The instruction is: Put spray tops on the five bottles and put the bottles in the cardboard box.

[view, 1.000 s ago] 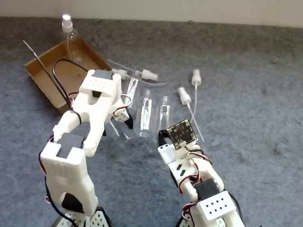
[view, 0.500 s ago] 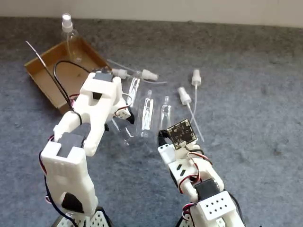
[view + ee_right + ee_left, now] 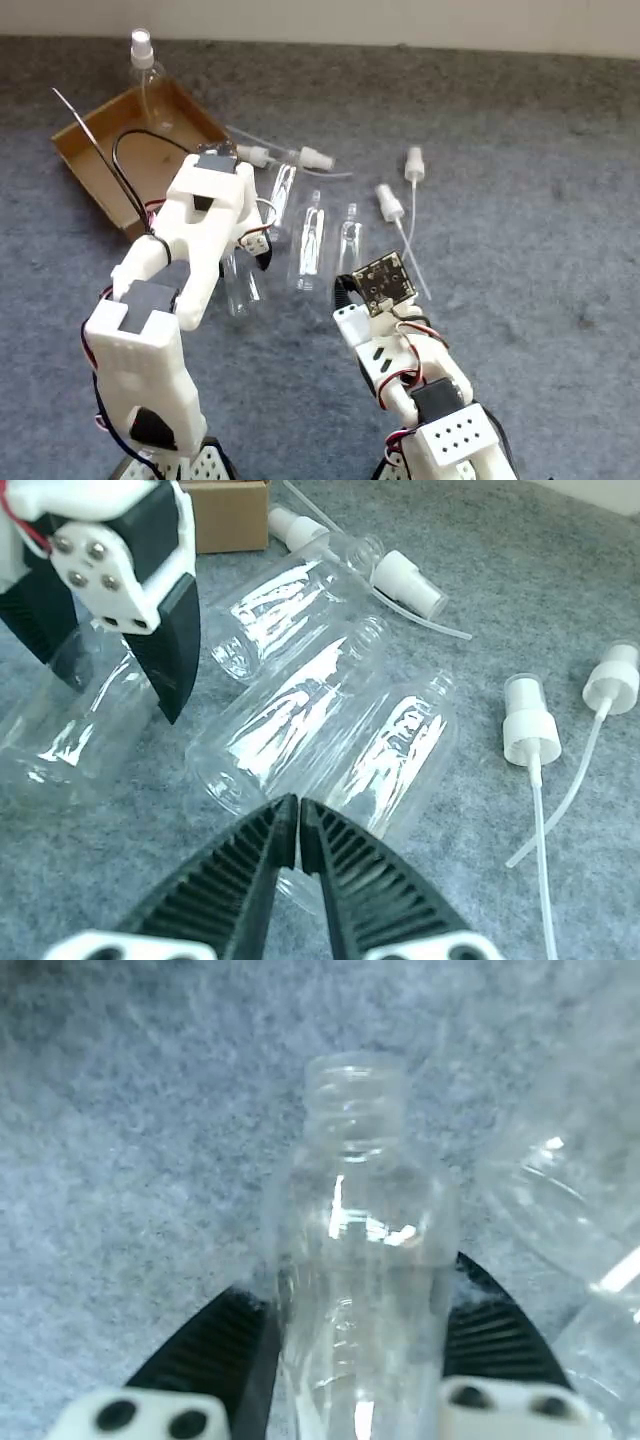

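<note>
My left gripper (image 3: 350, 1335) is shut on a clear, capless bottle (image 3: 355, 1210), its dark fingers (image 3: 215, 1345) on both sides of the body; in the high view the held bottle (image 3: 238, 288) hangs just left of the others. Three more clear bottles (image 3: 282, 190) (image 3: 310, 242) (image 3: 347, 240) lie side by side mid-table. Several white spray tops lie beyond them, two (image 3: 253, 155) (image 3: 317, 158) near the box and two (image 3: 414, 165) (image 3: 390, 203) to the right. My right gripper (image 3: 298, 820) is shut and empty, hovering just short of the nearest bottle (image 3: 390, 750).
The cardboard box (image 3: 105, 160) sits at the far left, with a capped bottle (image 3: 145, 70) standing at its far corner. A black cable loops over the box. Grey carpet to the right of the spray tops is bare.
My left gripper has drawn its bottle left and toward the near edge, away from the row, turning it from slanted to nearly in line with the arm. The right arm has not moved.
</note>
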### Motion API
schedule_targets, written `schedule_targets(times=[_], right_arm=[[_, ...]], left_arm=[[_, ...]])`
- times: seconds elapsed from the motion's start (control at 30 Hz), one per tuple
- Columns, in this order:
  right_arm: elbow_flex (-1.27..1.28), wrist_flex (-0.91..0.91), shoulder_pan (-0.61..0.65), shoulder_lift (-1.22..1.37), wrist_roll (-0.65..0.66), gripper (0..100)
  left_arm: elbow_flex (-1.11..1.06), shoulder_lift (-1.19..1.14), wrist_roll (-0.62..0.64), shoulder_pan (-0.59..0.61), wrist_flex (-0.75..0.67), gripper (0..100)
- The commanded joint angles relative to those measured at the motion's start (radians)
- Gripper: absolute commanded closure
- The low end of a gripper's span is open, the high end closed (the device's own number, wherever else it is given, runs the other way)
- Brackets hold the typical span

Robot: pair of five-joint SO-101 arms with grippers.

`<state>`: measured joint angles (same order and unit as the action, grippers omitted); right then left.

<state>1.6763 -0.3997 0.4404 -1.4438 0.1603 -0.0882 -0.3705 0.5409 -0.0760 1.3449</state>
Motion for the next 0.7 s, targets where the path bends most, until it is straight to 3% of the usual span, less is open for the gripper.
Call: schedule_targets(times=[0.0,0.23,0.4,0.67], right_arm=[[0.165,-0.002,-0.010,-0.012,0.008,99.3],[0.165,-0.002,-0.010,-0.010,0.008,99.3],[0.165,-0.002,-0.012,-0.010,0.008,99.3],[0.165,-0.002,-0.012,-0.010,0.008,99.3]], left_arm=[[0.021,0.031,-0.034,0.012,-0.009,93],[0.068,0.176,-0.385,0.001,0.229,93],[0.050,0.229,-0.654,0.036,0.244,93],[-0.077,0.114,-0.718,0.082,0.074,93]])
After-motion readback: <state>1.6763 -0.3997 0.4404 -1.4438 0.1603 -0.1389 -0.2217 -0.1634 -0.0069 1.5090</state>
